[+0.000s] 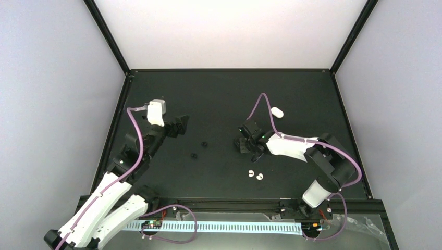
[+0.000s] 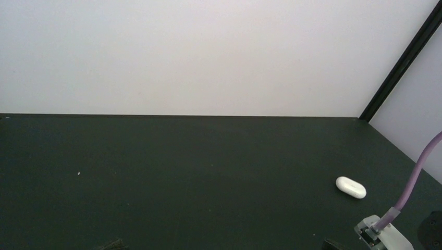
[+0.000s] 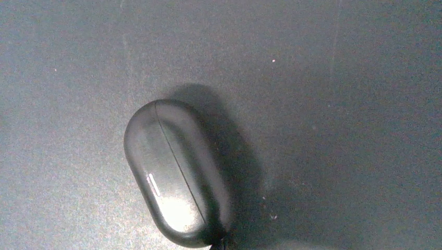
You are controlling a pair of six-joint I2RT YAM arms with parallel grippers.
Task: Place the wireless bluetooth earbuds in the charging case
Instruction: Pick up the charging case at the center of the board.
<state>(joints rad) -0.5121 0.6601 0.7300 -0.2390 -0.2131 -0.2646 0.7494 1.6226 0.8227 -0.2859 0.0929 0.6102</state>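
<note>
**Task status:** not begun, as far as the views show. All four buds lie loose on the worktop (image 1: 219,94), and no case is seen open. Judged left to do: open each case, then seat two buds in each.

**Items, left to right:**

1. Left gripper (image 1: 176,125): hangs over the left part of the worktop. Its jaws are spread wide, with only the two dark tips at the bottom edge of its wrist view. It holds nothing and touches nothing.
2. Black earbuds (image 1: 194,155): two tiny dark buds near each other, left of centre and hard to pick out on the dark surface. Both are outside any case.
3. Right gripper (image 1: 249,148): lowered at centre-right, directly over the black case. Its jaws are fully closed. The fingertips just show at the bottom edge of its wrist view, but contact with the case cannot be told.
4. Black charging case (image 3: 172,172): lies flat on the worktop with the lid down and the seam unbroken. A pale indicator bar shows on its front.
5. White earbuds (image 1: 251,174): a pair lying just beside each other, nearer the arm bases than the right gripper.
6. White charging case (image 1: 277,112): closed, lying alone toward the far right and well apart from its buds.
</note>
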